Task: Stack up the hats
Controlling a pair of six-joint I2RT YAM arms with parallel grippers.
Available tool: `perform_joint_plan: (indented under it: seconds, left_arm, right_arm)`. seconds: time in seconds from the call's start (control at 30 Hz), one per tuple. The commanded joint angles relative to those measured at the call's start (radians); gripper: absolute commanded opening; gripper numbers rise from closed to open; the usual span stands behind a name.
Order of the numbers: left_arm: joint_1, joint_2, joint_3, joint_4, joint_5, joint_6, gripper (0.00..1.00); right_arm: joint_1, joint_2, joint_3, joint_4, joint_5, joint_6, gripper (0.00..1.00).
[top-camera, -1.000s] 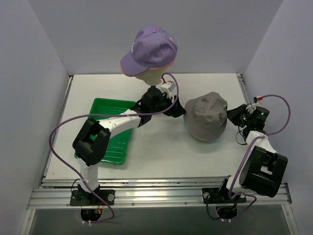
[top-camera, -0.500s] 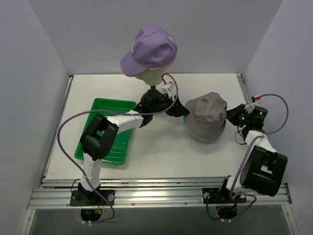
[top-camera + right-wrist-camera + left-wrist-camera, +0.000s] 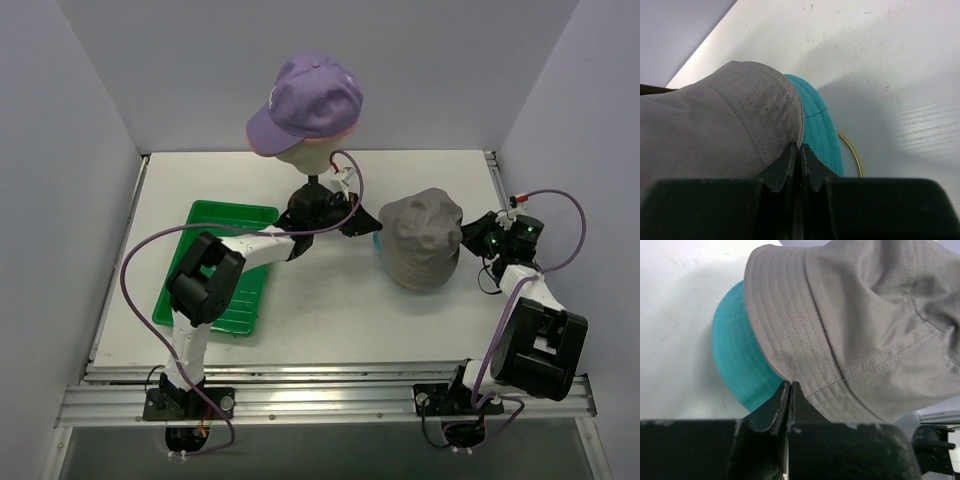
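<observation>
The grey bucket hat [image 3: 420, 235] sits on the table [image 3: 330, 320], right of centre, laid over a teal bucket hat [image 3: 377, 240]. Only a sliver of the teal brim shows from above, on the side facing the left arm. The wrist views show more of that brim poking out from under the grey one on both sides.

The left gripper [image 3: 367, 228] reaches in from the left. Its fingers are pressed together right at the edge of the grey brim, where it overlaps the teal one. I cannot tell whether any cloth is caught between them. The right gripper [image 3: 468, 240] comes in from the opposite side, its fingers closed tight, pinching the edge of the grey brim with the teal brim just beside them.

At the back of the table a lavender cap [image 3: 305, 100] with a white logo sits on a cream mannequin head [image 3: 305, 155]. A pink edge [image 3: 335, 131] shows under its rim. A green tray [image 3: 225, 215] lies to the left, well apart from the bucket hats.
</observation>
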Motion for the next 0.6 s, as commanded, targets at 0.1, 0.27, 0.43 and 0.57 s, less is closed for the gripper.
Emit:
perform_joint_plan:
  seconds: [0.1, 0.27, 0.43, 0.57]
  left_arm:
    - [0.003, -0.052, -0.031, -0.086, -0.121, 0.078, 0.02]
    - [0.003, -0.035, -0.058, -0.097, -0.155, 0.079, 0.02]
    - [0.001, -0.020, -0.071, -0.074, -0.152, 0.070, 0.02]
    - [-0.008, -0.031, -0.090, -0.074, -0.163, 0.078, 0.03]
  right_arm:
    - [-0.018, 0.003, 0.026, 0.014, 0.013, 0.019, 0.00]
    - [-0.018, 0.029, 0.012, 0.036, 0.027, 0.036, 0.00]
    - [-0.018, 0.055, 0.001, 0.054, 0.045, 0.040, 0.00]
    - [-0.008, 0.073, -0.006, 0.065, 0.050, 0.043, 0.00]
